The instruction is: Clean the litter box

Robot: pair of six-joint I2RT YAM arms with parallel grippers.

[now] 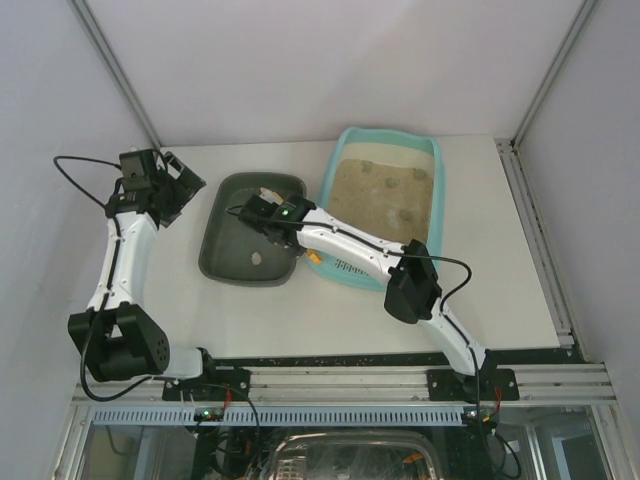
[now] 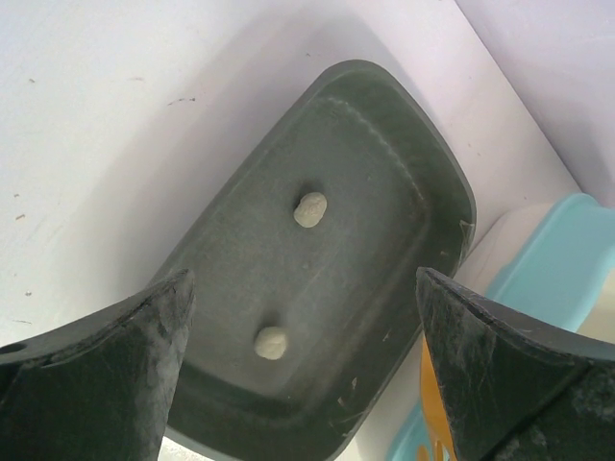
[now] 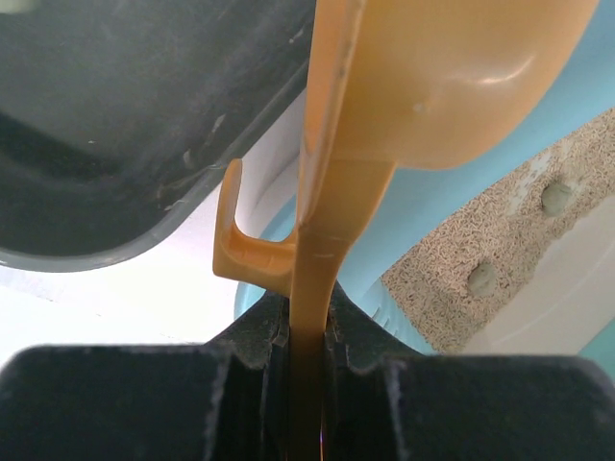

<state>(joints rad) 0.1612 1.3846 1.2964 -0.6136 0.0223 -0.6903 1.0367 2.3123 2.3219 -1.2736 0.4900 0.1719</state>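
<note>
Right pincer [image 3: 307, 331] clamped on orange scoop [image 3: 452, 86]; left pincer [image 2: 303, 317] apart. Litter box [image 1: 438, 200] lengthwise near-far, grate end [image 1: 345, 268] nearest.

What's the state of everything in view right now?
left gripper: open, empty.
right gripper: shut on the scoop handle.
scoop: gripped by its handle; contents not visible.
dark tray: holds two clumps.
litter box: sandy litter inside, uncollected lumps in it.
</note>
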